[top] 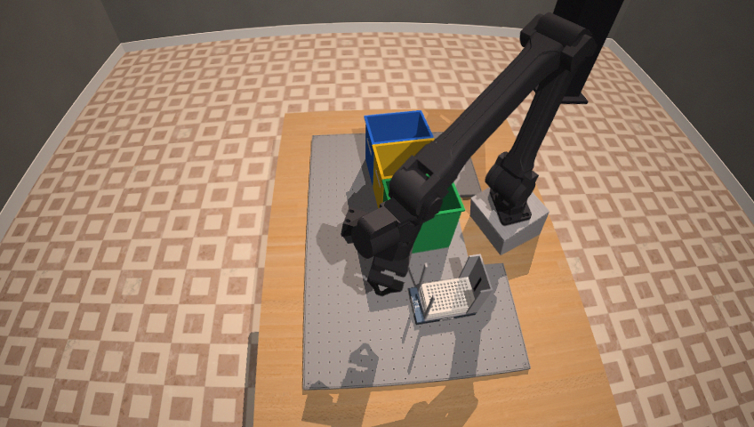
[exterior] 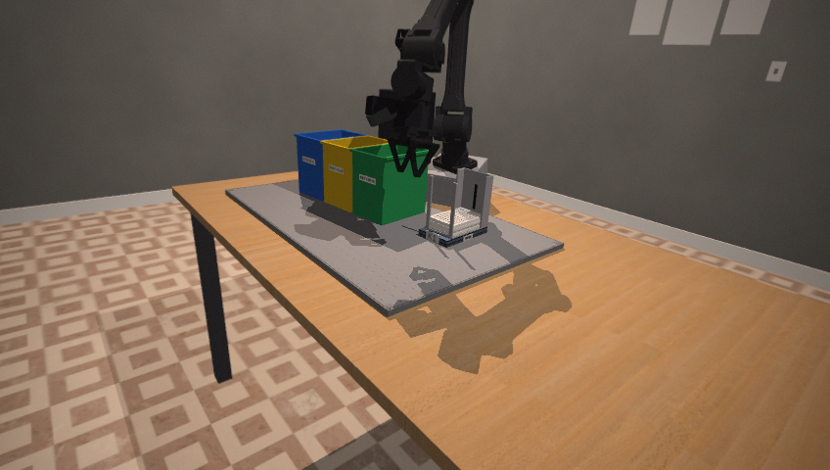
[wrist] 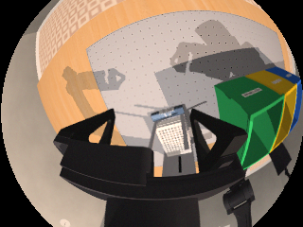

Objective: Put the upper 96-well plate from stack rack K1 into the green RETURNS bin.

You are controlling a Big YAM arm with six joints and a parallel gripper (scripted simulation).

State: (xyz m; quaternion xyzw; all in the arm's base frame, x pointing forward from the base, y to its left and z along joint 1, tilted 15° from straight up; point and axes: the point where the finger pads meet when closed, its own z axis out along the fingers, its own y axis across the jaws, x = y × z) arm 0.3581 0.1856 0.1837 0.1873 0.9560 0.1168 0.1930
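The stack rack K1 (top: 465,288) stands on the grey perforated plate, with thin posts and a grey back wall. The white upper 96-well plate (top: 446,297) lies on top of the stack in it; the lower plate is mostly hidden beneath. The rack also shows in the exterior view (exterior: 458,204) and the wrist view (wrist: 172,134). The green bin (top: 432,220) stands upright next to the rack, also in the exterior view (exterior: 389,183) and the wrist view (wrist: 249,120). My gripper (top: 385,283) (exterior: 412,159) is open and empty, above and to the left of the rack, in front of the green bin.
A yellow bin (top: 397,158) and a blue bin (top: 396,132) stand upright in a row behind the green one. The arm's grey base block (top: 508,219) sits right of the bins. The arm reaches over the yellow and green bins.
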